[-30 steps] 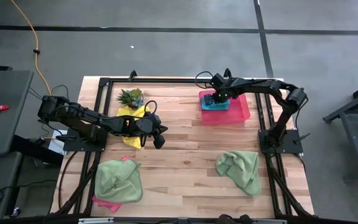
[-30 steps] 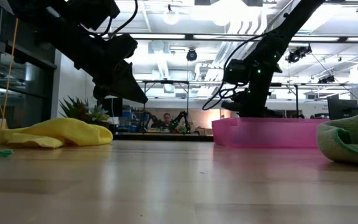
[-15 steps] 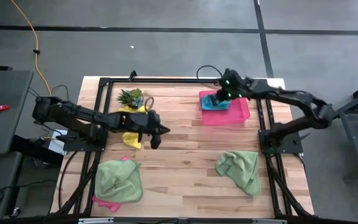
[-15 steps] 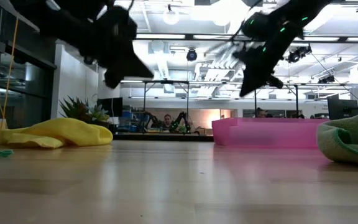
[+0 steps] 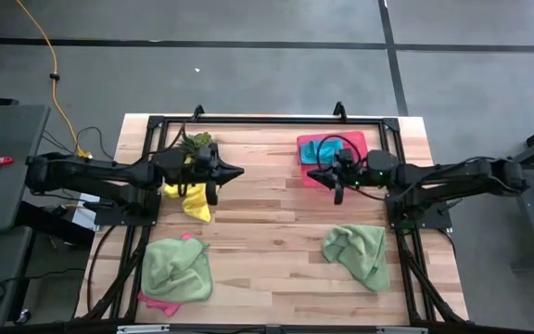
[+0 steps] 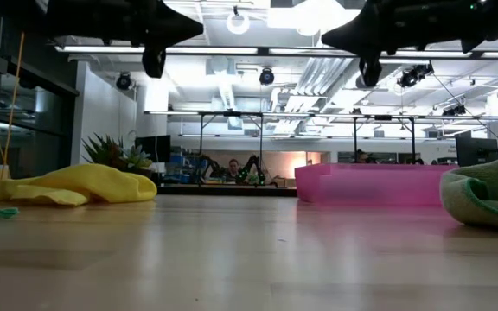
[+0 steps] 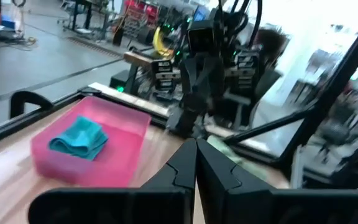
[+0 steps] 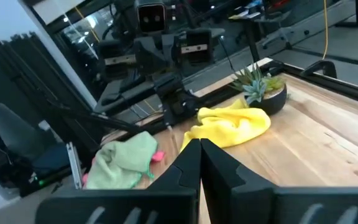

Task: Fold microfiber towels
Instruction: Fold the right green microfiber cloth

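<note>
Both arms hover above the table's middle, level, tips facing each other. My left gripper (image 5: 239,172) is shut and empty beside the crumpled yellow towel (image 5: 188,197). My right gripper (image 5: 310,173) is shut and empty just in front of the pink tray (image 5: 352,144). A folded teal towel (image 5: 319,148) lies in that tray. One light green towel (image 5: 358,252) lies bunched at the near right. Another light green towel (image 5: 176,269) rests on a pink towel (image 5: 156,301) at the near left.
A small spiky plant (image 5: 196,142) stands at the far left, just behind the yellow towel. A black frame (image 5: 267,119) runs round the table's edge. Bare wood lies between the two grippers and down the middle (image 5: 267,241).
My left gripper has risen and tipped from slanting down to level. My right gripper has lifted away from the pink tray, swung toward the near edge and tipped level, pointing at the left arm. The teal towel stays in the tray.
</note>
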`<action>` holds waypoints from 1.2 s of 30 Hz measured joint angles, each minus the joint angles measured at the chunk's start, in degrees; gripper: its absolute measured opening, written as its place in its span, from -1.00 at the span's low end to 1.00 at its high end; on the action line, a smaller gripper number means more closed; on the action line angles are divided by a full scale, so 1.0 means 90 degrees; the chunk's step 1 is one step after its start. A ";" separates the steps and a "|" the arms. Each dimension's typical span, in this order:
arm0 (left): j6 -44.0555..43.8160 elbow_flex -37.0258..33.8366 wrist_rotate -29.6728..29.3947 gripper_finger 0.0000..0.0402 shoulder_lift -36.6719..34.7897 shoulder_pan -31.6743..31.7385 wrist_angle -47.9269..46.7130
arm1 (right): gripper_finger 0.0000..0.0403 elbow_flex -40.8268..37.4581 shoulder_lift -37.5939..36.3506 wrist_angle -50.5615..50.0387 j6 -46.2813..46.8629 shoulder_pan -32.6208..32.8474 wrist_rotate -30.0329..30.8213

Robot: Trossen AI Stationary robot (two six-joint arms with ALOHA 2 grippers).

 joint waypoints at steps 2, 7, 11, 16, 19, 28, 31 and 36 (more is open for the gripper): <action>-0.0189 -0.0100 0.0001 -1.00 -0.0001 -0.0009 0.0109 | -1.00 0.0000 -0.0002 0.0019 -0.0007 0.0037 0.0022; -0.0290 -0.0119 -0.0009 -1.00 0.0001 -0.0048 0.0114 | -1.00 0.0000 -0.0002 0.0013 0.0196 0.0036 0.0021; -0.0180 -0.0119 -0.0101 -1.00 0.0002 -0.0047 0.0109 | -1.00 0.0000 -0.0002 0.0013 0.0200 0.0036 0.0021; 0.0064 -0.0119 -0.0123 -1.00 0.0002 -0.0043 0.0065 | -1.00 0.0000 -0.0002 0.0013 0.0200 0.0036 0.0021; 0.0270 -0.0119 -0.0123 -1.00 0.0002 -0.0043 0.0061 | -1.00 0.0000 -0.0002 0.0013 0.0200 0.0033 0.0021; 0.0504 -0.0119 -0.0123 -1.00 0.0002 -0.0043 0.0059 | -1.00 0.0000 0.0001 0.0015 0.0200 0.0033 0.0021; 0.0803 -0.0119 -0.0123 -1.00 0.0002 -0.0043 0.0057 | -1.00 0.0000 0.0001 0.0013 0.0206 0.0033 0.0019; 0.0885 -0.0116 -0.0091 -1.00 0.0002 -0.0047 -0.0014 | -0.90 0.0285 0.0008 -0.0878 0.0524 0.0139 -0.0128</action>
